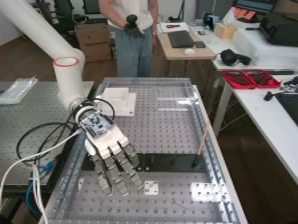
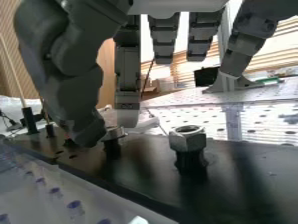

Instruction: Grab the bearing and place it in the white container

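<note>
In the high view the hand (image 1: pixel 108 141) is over the left part of the black strip (image 1: pixel 174 162), its fingers straight and open. The wrist view has the hand's thumb (image 2: pixel 70 75) hanging close beside a shiny metal piece (image 2: pixel 114 133) on a black post; whether they touch cannot be told. Another hexagonal metal piece, perhaps the bearing (image 2: pixel 188 138), stands upright on its own black post, apart from the fingers. A white container (image 1: pixel 118 95) sits behind the hand, near the bench's far left corner.
A thin wooden rod (image 1: pixel 203 140) rises from the strip's right end. A small white perforated plate (image 1: pixel 151 187) lies in front of the strip. Clear rails border the perforated bench (image 1: pixel 156 132). Cables (image 1: pixel 36 145) loop at the left, and red trays (image 1: pixel 249 79) stand on the side table.
</note>
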Controlling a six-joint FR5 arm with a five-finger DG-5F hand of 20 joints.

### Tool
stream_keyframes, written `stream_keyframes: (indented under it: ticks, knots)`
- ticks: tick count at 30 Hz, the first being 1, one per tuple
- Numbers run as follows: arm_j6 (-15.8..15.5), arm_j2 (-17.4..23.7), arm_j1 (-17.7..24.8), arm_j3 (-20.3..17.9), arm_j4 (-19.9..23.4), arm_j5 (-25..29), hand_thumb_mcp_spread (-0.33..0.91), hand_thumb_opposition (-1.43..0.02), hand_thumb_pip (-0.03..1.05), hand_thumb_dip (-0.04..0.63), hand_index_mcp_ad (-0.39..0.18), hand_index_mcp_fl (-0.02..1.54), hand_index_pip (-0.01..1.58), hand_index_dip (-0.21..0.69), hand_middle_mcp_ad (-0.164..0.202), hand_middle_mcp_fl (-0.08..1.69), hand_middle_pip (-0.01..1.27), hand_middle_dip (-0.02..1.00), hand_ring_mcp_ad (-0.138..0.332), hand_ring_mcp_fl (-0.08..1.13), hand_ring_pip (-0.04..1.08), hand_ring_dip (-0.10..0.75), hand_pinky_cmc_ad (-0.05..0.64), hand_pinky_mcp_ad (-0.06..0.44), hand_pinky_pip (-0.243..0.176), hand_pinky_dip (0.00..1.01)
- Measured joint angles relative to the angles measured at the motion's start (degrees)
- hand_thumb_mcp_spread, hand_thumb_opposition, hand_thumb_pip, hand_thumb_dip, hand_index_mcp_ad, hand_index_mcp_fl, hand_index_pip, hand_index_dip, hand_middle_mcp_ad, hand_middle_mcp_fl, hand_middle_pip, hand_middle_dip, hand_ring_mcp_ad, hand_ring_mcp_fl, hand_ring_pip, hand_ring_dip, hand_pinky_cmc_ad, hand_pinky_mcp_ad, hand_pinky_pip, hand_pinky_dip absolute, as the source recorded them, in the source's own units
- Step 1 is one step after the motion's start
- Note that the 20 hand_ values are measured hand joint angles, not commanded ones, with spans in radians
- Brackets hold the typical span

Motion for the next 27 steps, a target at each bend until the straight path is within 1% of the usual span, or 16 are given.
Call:
stream_keyframes:
  ticks: [13, 14, 19, 20, 27]
  knots:
    - [0.83, -0.18, 0.11, 0.26, -0.97, -0.20, 0.40, -0.84, 0.62, 0.283, -0.052, 0.24, 1.40, 0.126, 0.091, -0.01, 0.14, 0.14, 0.164, 0.00, 0.09, 0.059, 0.368, 0.291, -0.089, 0.32]
    - [0.96, -0.19, 0.11, 0.32, -1.11, -0.21, 0.38, -0.84, 0.62, 0.283, -0.052, 0.24, 1.40, 0.126, 0.091, -0.01, 0.14, 0.14, 0.164, 0.00, 0.09, 0.059, 0.368, 0.291, -0.089, 0.32]
    - [0.98, -0.19, 0.14, 0.42, -1.33, -0.20, 0.38, -0.84, 0.64, 0.283, -0.052, 0.22, 1.40, 0.126, 0.091, -0.01, 0.14, 0.14, 0.164, 0.00, 0.09, 0.059, 0.368, 0.291, -0.089, 0.35]
    - [1.07, -0.20, 0.15, 0.43, -1.35, -0.19, 0.37, -0.84, 0.64, 0.283, -0.052, 0.22, 1.40, 0.126, 0.091, -0.01, 0.14, 0.14, 0.164, 0.00, 0.09, 0.059, 0.368, 0.291, -0.089, 0.35]
    - [1.18, -0.20, 0.35, 0.46, -1.54, 0.01, 0.37, -0.84, 0.64, 0.283, -0.052, 0.22, 1.40, 0.126, 0.091, -0.01, 0.14, 0.14, 0.164, 0.00, 0.09, 0.059, 0.372, 0.291, -0.089, 0.37]
